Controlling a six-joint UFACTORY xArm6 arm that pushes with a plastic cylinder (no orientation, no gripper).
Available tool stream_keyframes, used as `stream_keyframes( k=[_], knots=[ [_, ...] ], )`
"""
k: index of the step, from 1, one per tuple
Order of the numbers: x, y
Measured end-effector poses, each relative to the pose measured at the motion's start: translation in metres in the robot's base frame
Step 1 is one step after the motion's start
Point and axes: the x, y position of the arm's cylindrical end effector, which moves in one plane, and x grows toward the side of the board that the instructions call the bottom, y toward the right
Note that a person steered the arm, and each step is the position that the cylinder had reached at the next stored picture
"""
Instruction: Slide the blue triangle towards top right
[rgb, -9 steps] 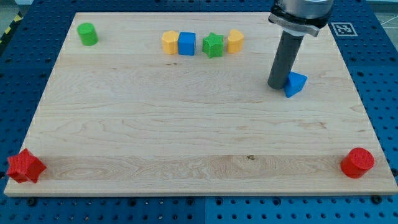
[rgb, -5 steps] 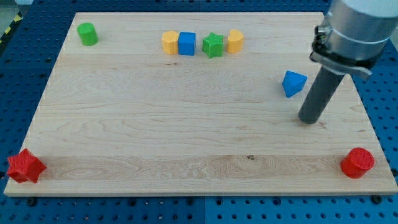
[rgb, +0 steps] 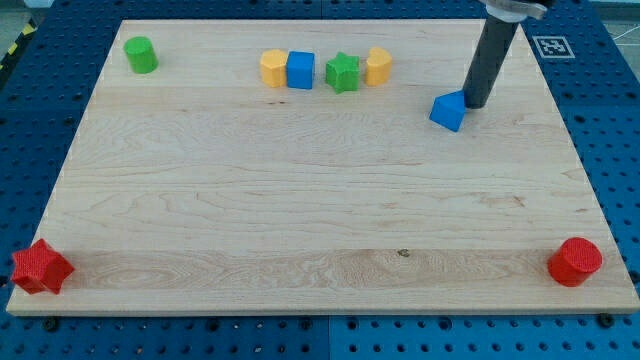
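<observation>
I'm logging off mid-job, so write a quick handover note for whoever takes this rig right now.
My tip sits at the upper-right side of the blue triangle, touching or nearly touching it.
The triangle lies right of the top row: yellow block, blue cube, green star, yellow block.
Also on the board: green cylinder top left, red star bottom left, red cylinder bottom right.
Done: nothing yet; the triangle is well short of the top right corner.
Left: bring the tip round to the triangle's lower left, then push up and right.
</observation>
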Motion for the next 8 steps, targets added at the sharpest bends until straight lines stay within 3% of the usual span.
stream_keyframes(
  k=[1,2,3,5,8],
  knots=[
    [-0.013,0.001],
    [0.001,0.052],
    [0.052,0.106],
    [0.081,0.076],
    [0.083,0.040]
  ],
)
